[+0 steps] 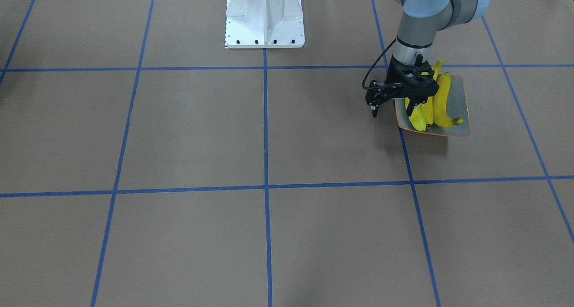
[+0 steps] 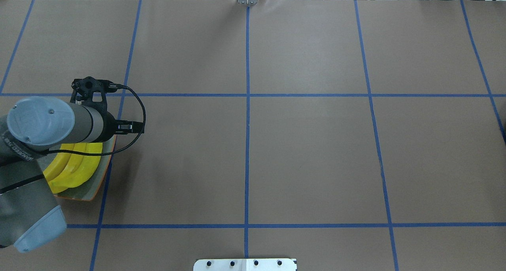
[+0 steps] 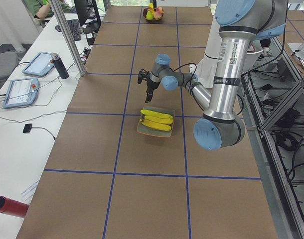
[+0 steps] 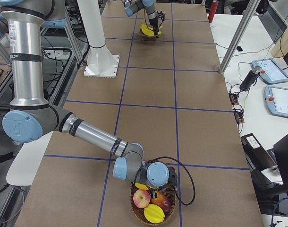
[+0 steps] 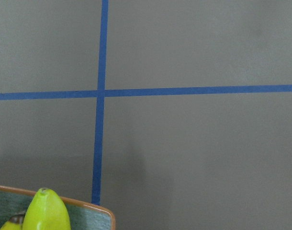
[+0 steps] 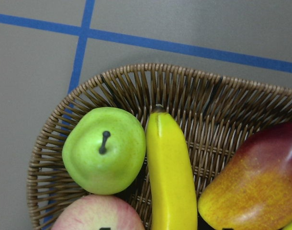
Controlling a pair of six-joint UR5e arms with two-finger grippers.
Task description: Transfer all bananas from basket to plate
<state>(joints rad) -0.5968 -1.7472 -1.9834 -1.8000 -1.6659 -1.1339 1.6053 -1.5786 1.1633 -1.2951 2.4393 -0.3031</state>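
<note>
Closest under the right wrist camera: one banana (image 6: 171, 177) lying in the wicker basket (image 6: 194, 91), stem end toward the rim. A green fruit (image 6: 104, 149) sits just beside it on one flank, a mango (image 6: 251, 182) close on the other, and a pink apple (image 6: 100, 215) below the green fruit.

- The right gripper (image 4: 154, 192) hangs over the basket. Its fingers stand apart.
- Three bananas (image 1: 430, 107) lie side by side on the plate (image 1: 458, 96), at the far end of the table (image 2: 308, 160), well apart from the basket.
- The left gripper (image 3: 148, 96) hovers above the plate's edge with nothing visibly in it. Its jaws are wide open.

Step in hand, as I read it: pick the basket banana.

- Set the jaws across its width at mid-body, where the curve is fattest.
- Both gaps beside it look tight, so I'd come straight down and centred rather than shove the green fruit or the mango.
- Close gently, since the skin looks smooth and may slip.
- Lift vertically until clear of the rim before travelling.
- The plate is nearly full, so the free strip beside the three bananas is the spot for it.
</note>
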